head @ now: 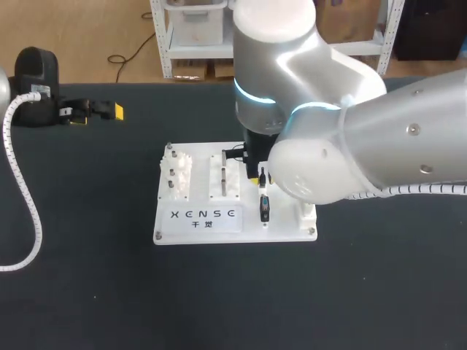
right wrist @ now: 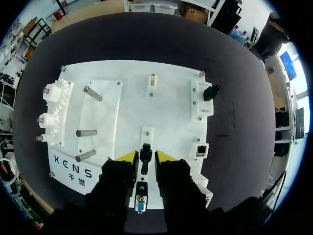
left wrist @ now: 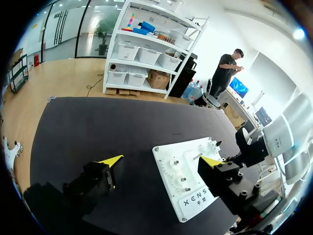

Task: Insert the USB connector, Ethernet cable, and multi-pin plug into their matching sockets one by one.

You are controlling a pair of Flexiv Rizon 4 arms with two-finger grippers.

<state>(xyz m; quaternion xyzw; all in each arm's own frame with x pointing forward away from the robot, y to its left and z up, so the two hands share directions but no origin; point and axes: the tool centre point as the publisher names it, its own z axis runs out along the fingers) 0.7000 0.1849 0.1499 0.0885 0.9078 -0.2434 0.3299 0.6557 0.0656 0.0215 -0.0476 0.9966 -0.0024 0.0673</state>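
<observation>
White lettered board (right wrist: 168,115), black plug (right wrist: 145,152) perhaps held by right end effector (right wrist: 146,157)

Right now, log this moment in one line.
left gripper: open, empty, off board | right gripper: closing, straddling black plug on board | grasp: none

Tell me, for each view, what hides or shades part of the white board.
Head view: the right arm hides the board's right rear part. Left wrist view: the left gripper covers one edge of it. Right wrist view: the right gripper covers only its near edge; I see no glare or heavy shadow there.
</observation>
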